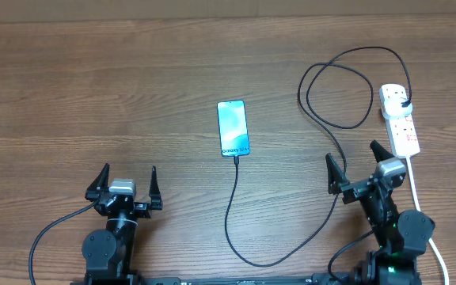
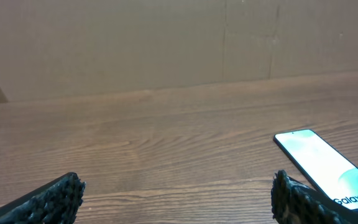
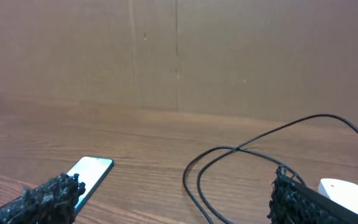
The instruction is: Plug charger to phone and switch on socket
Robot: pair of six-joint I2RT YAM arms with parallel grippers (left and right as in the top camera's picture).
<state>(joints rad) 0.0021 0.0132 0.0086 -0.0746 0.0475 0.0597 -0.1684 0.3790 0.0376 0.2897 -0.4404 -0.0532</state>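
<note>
Looking down from overhead, I see the phone [image 1: 233, 128] lying flat on the table [image 1: 93, 95] with its screen lit, out ahead of both arms and between them, well clear of either set of jaws. The left jaws stand spread wide and hold nothing; from the left wrist the phone sits beyond the right finger, off to that side rather than in the gap. The right jaws are also wide apart and empty. The charger [image 1: 228, 212] runs from the phone's near end, where its tip appears seated, curves back toward me, then passes under the right jaws and loops up to its black plug in the far end of the socket [image 1: 400, 119]. The socket lies just ahead and right of the right jaws. I cannot tell how its switches stand.
</note>
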